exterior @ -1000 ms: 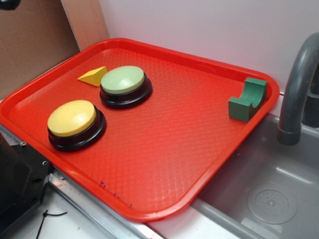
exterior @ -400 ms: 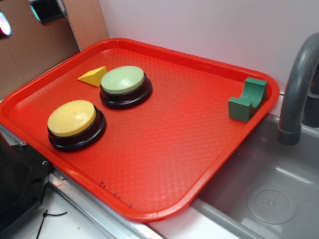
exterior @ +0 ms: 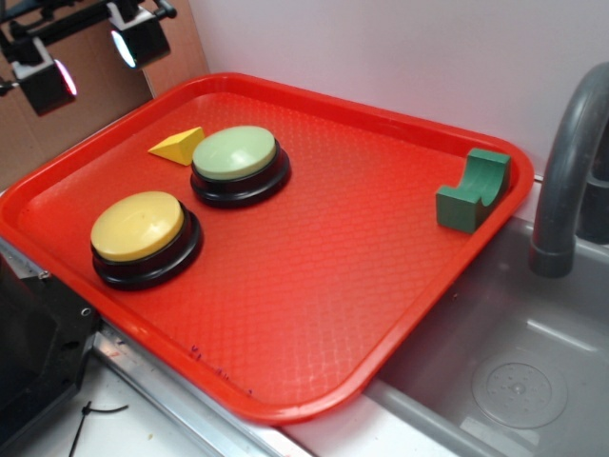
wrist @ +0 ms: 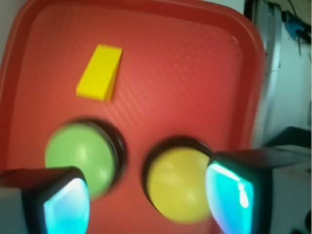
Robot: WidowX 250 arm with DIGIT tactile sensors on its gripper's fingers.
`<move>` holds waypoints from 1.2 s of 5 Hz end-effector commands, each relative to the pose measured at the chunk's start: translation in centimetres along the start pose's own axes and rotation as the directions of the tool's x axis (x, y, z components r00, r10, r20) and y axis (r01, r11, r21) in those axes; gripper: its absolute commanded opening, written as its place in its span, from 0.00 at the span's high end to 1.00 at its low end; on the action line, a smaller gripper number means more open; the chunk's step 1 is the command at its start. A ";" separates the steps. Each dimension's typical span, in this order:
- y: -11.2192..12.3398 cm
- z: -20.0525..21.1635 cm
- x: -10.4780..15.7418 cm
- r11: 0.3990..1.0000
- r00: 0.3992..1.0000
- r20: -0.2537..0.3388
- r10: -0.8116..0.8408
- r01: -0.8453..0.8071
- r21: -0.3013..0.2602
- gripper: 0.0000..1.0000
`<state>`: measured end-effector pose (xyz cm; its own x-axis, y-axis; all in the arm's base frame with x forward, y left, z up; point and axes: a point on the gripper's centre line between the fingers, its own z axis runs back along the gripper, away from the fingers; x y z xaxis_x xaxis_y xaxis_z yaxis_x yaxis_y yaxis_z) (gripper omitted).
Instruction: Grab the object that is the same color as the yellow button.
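Gripper (exterior: pixel 92 59) wide open, empty — high off tray (exterior: pixel 314 314). Yellow wedge (wrist: pixel 100 72) ahead; yellow button (wrist: pixel 178 190), green button (wrist: pixel 80 156) directly below.

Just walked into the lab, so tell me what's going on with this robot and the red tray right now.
The gripper hangs open and empty above the far left corner of the red tray. It touches nothing. Its target, the small yellow wedge, lies untouched beside the pale green button. The yellow button sits nearer the front, and a dark green block rests at the tray's right edge.
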<state>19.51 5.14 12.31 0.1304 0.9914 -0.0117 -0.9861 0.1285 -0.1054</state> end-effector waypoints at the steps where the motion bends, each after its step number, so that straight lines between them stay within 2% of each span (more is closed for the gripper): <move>1: -1.8 -3.4 3.6 0.966 0.961 0.106 0.254 -0.247 -0.076 0.00; 2: -2.3 -5.1 5.1 0.945 0.935 0.148 0.324 -0.313 -0.090 0.00; 3: -3.1 -6.7 5.5 0.943 0.927 0.174 0.333 -0.322 -0.090 0.00; 6: -5.0 -9.8 4.3 0.965 0.943 0.205 0.263 -0.255 -0.064 0.00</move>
<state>26.02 7.93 1.96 -0.1525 0.9753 0.1599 -0.9833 -0.1335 -0.1235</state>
